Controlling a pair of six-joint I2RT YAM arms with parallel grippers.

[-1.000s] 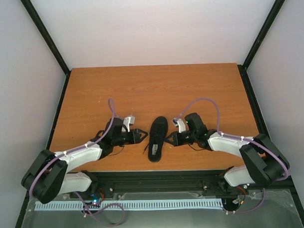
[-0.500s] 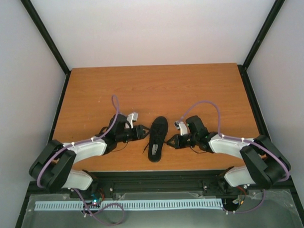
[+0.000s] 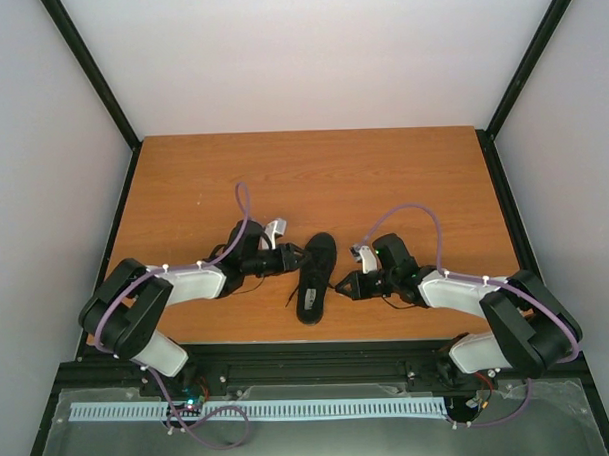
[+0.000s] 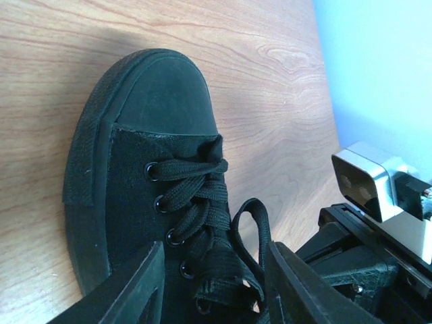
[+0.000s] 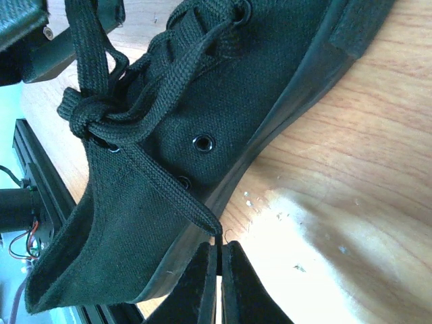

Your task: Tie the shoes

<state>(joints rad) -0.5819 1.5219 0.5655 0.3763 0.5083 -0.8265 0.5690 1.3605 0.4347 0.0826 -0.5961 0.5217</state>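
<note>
Black shoe (image 3: 314, 276) lies on the table (image 3: 313, 173) close to its near edge, midway between the two arms, toe pointing far and heel near.

The left gripper (image 3: 296, 256) reaches in from the left at the laced part. In its wrist view the left gripper (image 4: 214, 270) stands partly spread, one finger on each side of the eyelet rows, with a loose loop (image 4: 251, 223) of lace and the tongue between them. Whether either finger touches the canvas cannot be told, since both are cut off by the bottom edge.

The right gripper (image 3: 337, 284) sits just beside the shoe's right flank. Its wrist view shows the right gripper (image 5: 217, 248) with fingers pressed together, nipping the end of a lace (image 5: 169, 192) that runs down from a half knot (image 5: 84, 115) at the top eyelets.

From above, the black fingers blend into the black upper, so contact is hard to read there. A thin lace end (image 3: 290, 300) trails onto the wood on the shoe's left. The heel is out of frame in the left wrist view only.
</note>
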